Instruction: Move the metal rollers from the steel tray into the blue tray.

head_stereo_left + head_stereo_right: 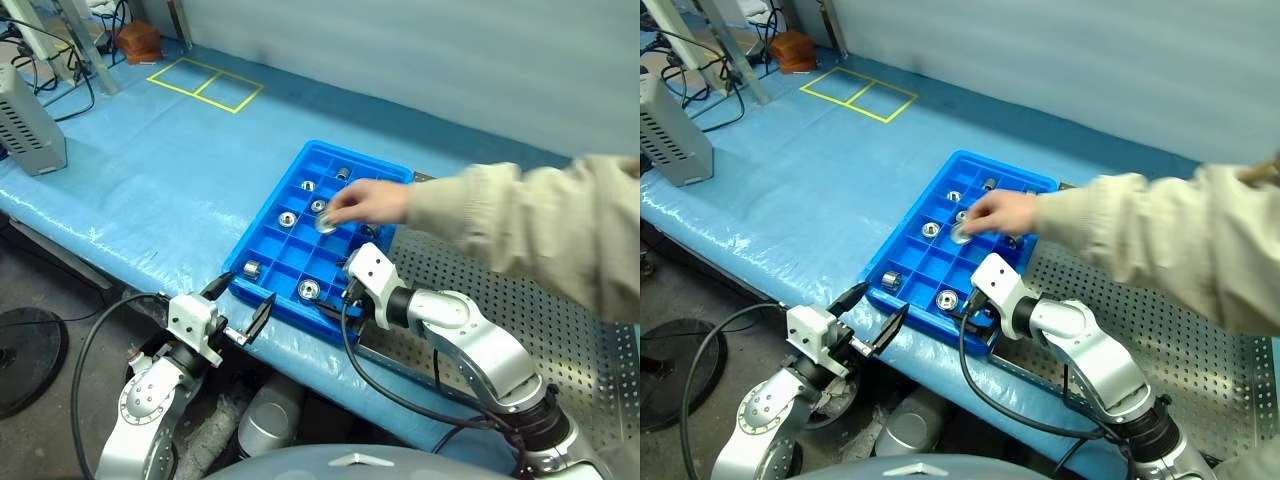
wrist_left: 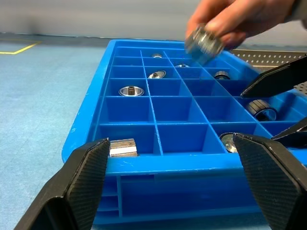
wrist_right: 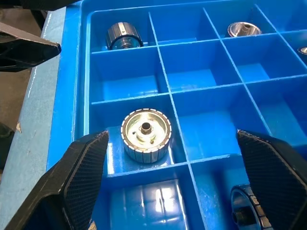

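1. I see the blue tray (image 1: 262, 268) lying on the pale blue table sheet (image 1: 150, 170); I place everything else against this tray.
2. The steel tray (image 1: 560, 350) sits touching the blue tray's side nearest the person; its dotted floor is bare where I can see it.
3. Several metal rollers (image 1: 308, 290) already rest in the blue tray's compartments, one to a cell; one sits upright in the row along the tray's near edge (image 3: 146, 135), another lies on its side in the near corner cell (image 2: 123, 146), and more lie further back.
4. A person's hand (image 1: 368, 204) in a beige sleeve (image 1: 520, 230) reaches over the middle of the blue tray, pinching one roller (image 1: 326, 224) above the cells.
5. My left gripper (image 1: 242, 301) hovers just outside the blue tray's near corner, aimed along its length; fingers (image 2: 81, 182) spread wide, nothing between them.
6. My right gripper (image 3: 168, 177) hangs tilted down over the tray's near row, straddling the upright roller's cell; fingers (image 3: 84, 172) wide apart and empty.
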Robot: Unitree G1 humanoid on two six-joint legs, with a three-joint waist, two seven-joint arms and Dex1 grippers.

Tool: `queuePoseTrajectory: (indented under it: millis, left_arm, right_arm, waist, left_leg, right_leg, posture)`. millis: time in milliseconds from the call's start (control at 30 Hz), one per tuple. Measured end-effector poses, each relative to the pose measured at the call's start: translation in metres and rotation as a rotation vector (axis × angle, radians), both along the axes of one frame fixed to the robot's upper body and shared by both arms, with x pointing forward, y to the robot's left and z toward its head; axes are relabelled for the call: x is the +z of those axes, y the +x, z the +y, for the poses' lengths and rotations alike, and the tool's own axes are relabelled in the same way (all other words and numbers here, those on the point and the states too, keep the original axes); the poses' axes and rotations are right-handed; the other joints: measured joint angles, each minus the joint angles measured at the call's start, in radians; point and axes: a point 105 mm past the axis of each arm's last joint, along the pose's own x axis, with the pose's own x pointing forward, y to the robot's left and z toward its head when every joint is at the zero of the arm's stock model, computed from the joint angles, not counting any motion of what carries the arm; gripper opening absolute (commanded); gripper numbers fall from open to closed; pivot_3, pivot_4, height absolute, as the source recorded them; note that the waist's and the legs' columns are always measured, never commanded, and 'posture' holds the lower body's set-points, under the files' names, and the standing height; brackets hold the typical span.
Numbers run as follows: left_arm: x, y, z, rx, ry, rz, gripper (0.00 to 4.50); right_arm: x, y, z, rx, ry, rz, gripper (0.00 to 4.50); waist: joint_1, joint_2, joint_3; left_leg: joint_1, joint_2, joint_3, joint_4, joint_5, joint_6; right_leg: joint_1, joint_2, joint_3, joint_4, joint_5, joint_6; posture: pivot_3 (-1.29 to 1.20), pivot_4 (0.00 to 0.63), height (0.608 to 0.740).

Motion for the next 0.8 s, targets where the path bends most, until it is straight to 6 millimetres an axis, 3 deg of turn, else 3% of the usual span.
queuePoseTrajectory:
  millis: [800]
  left_arm:
    - [-0.0003,0.0000,-0.0003,-0.008,0.009,0.002,4.50]
  right_arm:
    - [-0.0006,-0.0010,0.0000,-0.022,0.011,0.002,4.49]
  waist:
    - [-0.010,0.003,-0.002]
  left_leg:
    - [0.000,0.000,0.000,0.003,0.000,0.000]
  right_leg:
    - [0.000,0.000,0.000,0.002,0.000,0.000]
  posture:
    - [0.42,0.150,0.740]
